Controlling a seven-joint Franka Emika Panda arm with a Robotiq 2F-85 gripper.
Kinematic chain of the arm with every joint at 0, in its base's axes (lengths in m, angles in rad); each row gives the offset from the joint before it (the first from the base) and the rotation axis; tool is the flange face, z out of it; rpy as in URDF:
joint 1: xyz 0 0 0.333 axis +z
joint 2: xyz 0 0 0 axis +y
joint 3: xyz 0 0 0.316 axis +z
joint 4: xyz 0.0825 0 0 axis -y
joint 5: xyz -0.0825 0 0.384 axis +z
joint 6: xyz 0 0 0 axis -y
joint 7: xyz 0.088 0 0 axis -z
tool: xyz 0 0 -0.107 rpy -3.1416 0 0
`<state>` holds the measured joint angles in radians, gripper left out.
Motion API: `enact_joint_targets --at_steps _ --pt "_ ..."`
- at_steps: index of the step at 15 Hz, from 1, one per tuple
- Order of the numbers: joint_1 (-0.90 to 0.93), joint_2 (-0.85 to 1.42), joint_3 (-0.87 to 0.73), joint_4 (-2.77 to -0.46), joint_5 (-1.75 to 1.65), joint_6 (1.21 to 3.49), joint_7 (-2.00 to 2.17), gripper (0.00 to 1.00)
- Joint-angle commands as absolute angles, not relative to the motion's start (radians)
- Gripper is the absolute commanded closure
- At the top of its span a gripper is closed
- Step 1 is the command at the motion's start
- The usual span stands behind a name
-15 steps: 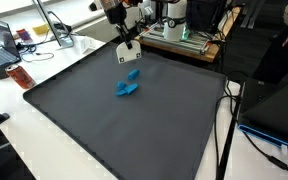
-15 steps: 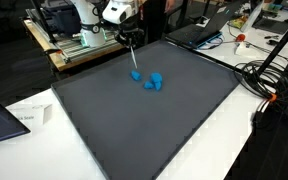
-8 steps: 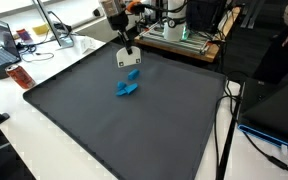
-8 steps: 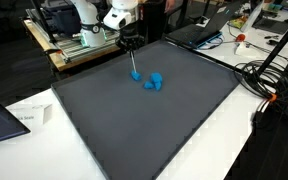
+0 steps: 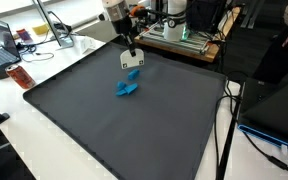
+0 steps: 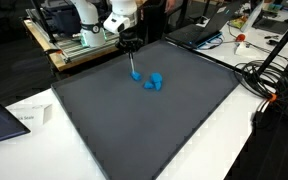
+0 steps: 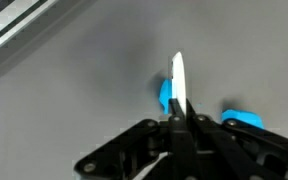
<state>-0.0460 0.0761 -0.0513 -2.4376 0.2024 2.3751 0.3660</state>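
step: we judge a carry, a pale flat piece hanging upright over the dark mat on the counter | jaws: closed on its top edge | place: near the blue blocks, apart from them | next calls for: steady grip and lowering the piece onto the single blue block

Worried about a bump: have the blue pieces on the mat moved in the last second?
No. In both exterior views the blue pieces lie where they were on the grey mat, apart from the white plate in the jaws.
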Motion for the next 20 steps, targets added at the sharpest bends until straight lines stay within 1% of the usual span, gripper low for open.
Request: enact_joint_targets --at_steps 1,8,13,20 --pt "-0.042 0.074 -0.046 -2.450 0.265 2.396 0.376 0.99" --pt "-0.032 0.100 -0.035 -2.458 0.338 2.477 0.394 0.99" --pt "-0.007 0.136 -0.041 -2.477 0.277 2.572 0.482 0.99" --pt "0.031 0.175 -0.048 -2.450 0.183 2.561 0.601 0.99"
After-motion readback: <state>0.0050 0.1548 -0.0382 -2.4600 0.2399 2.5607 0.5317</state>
